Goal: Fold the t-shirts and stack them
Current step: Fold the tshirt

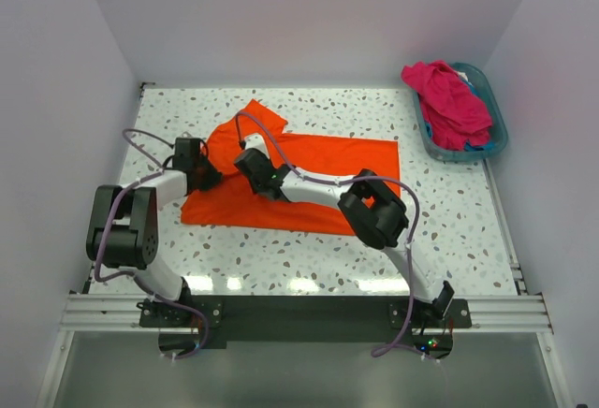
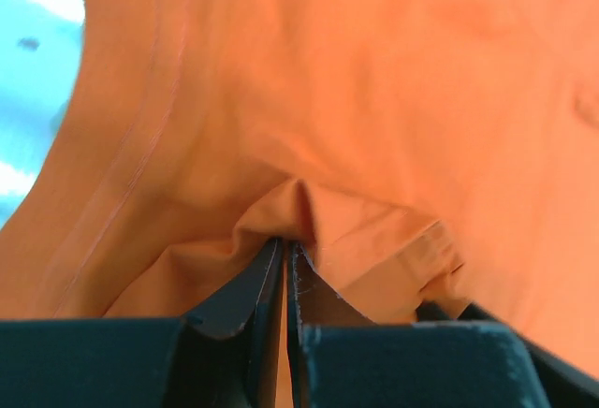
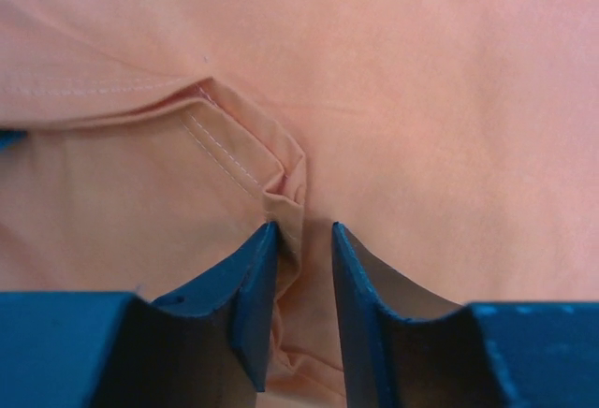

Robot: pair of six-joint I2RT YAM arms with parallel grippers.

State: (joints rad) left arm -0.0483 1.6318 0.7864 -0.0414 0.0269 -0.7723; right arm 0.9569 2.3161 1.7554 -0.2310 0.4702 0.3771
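White speckled terrazzo table (image 1: 281, 263) boxed in by plain pale walls (image 1: 299, 15) (three sides); aluminium rail (image 1: 299, 312) along near edge, glare spots nearby.

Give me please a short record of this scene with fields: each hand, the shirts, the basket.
left hand: shut on the orange t-shirt, pinching a fold
right hand: fingers close together, a fold of the orange t-shirt between them
orange t-shirt: spread on the speckled table
pink t-shirt: heaped in the teal basket, far right corner
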